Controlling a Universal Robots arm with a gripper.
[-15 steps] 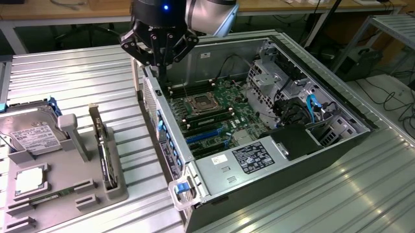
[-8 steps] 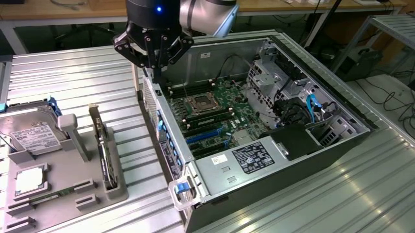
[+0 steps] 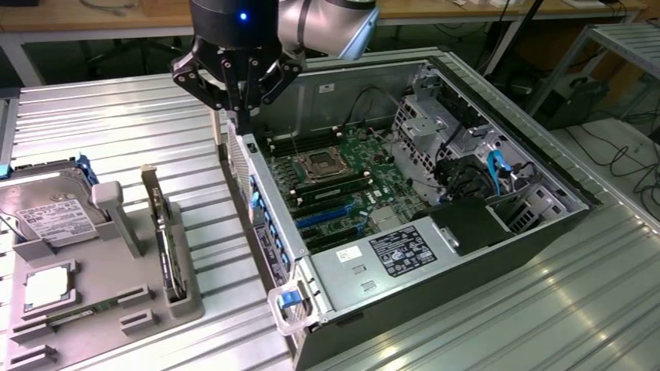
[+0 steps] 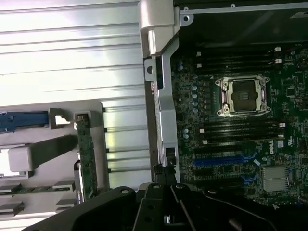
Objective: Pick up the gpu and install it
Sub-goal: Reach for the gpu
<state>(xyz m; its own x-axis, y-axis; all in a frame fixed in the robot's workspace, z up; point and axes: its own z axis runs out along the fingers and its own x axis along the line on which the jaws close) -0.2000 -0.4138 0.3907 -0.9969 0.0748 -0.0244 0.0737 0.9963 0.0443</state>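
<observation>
Seeing gpu (image 3: 163, 232) stood on edge in grey rack (image 3: 181, 301), apart from PC case (image 3: 464, 309), to the exterior view's left of it. Farther back, over case's rack-side wall, find gripper (image 3: 244, 127) w/ pincer pressed together, nothing clamped. Inside case, see mobo (image 3: 351, 185) w/ CPU socket (image 3: 314, 164).

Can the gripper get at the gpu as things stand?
Probably yes: the gpu stands upright in its holder with nothing over its top edge; the shut gripper hangs over the case rim.
</observation>
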